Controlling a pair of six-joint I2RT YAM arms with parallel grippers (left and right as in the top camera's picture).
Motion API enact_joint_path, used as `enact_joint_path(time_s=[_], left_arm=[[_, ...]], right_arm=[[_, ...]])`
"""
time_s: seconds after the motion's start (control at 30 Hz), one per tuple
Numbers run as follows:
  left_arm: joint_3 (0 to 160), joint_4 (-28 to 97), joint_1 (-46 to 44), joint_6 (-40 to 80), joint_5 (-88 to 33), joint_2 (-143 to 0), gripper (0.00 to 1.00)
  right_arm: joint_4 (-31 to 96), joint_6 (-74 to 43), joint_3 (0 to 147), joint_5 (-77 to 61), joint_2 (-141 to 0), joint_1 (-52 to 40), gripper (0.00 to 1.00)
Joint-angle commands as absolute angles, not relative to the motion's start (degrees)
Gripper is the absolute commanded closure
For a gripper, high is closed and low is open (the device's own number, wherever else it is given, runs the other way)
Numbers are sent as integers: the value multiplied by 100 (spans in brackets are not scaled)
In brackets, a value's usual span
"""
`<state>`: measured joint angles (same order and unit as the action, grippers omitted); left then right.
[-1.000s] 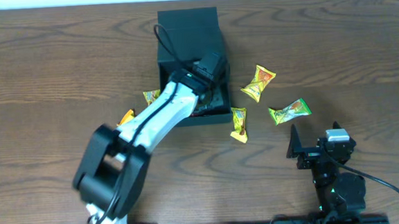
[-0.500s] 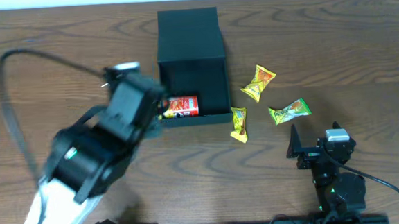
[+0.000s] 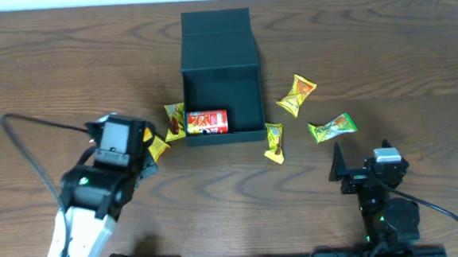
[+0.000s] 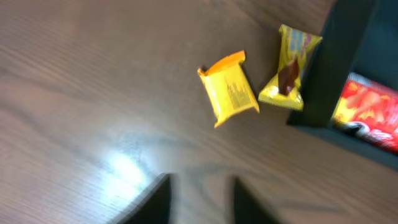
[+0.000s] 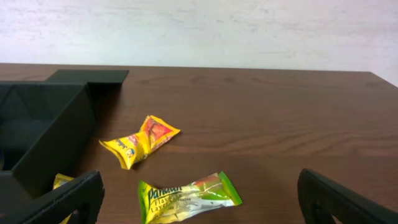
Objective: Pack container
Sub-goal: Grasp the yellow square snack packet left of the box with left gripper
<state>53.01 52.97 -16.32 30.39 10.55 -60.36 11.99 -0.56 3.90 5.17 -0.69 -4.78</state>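
**Only One Thing Packed**

Inside the open container (image 3: 243,96), mid-counter (image 3: 50,68): one red can (image 3: 207,122). Left to pack: five snack packets (image 3: 295,94), two by its left wall, three off to its right. Left pincer (image 4: 199,205) apart, empty. Right pincer (image 5: 199,186) wide apart, empty.

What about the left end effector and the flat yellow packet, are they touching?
Apart. The left wrist view shows bare table between the left end effector and the flat yellow packet.
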Motion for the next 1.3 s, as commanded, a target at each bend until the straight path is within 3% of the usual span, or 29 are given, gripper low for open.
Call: enact_joint_path(time_s=[0.0,0.03,0.07,0.33,0.47,0.67,0.77,0.83,0.97,1.27], left_arm=[[5054,4825,-1599,1297,1000,-6292,20],[5039,4604,-1597,749,967,-6442,7],[5041,4366,-1588,517,781,-6567,3],[5041,3336,-1564,-14,803,-7288,5],[5041,3496,-1566,919,786,-7559,5],[5041,3597,-1564,1194,803,-8023,4],[5041,3656,-1564,2047,788,-8224,0],[5041,3712,-1557,2814,827,-8346,7],[5041,3693,-1437,4278,814,-8573,5],[5041,2991,-1142,4698,364,-8781,9]], right_arm=[[1201,30,370,576,-38,-443,1],[1201,30,370,576,-38,-443,1],[1201,30,370,576,-38,-443,1],[1201,30,370,576,-38,-443,1],[1201,30,370,576,-38,-443,1],[1201,30,370,576,-38,-443,1],[1201,30,370,576,-38,-443,1],[1201,30,370,576,-38,-443,1],[1201,30,370,576,-38,-443,1],[1201,30,370,576,-38,-443,1]])
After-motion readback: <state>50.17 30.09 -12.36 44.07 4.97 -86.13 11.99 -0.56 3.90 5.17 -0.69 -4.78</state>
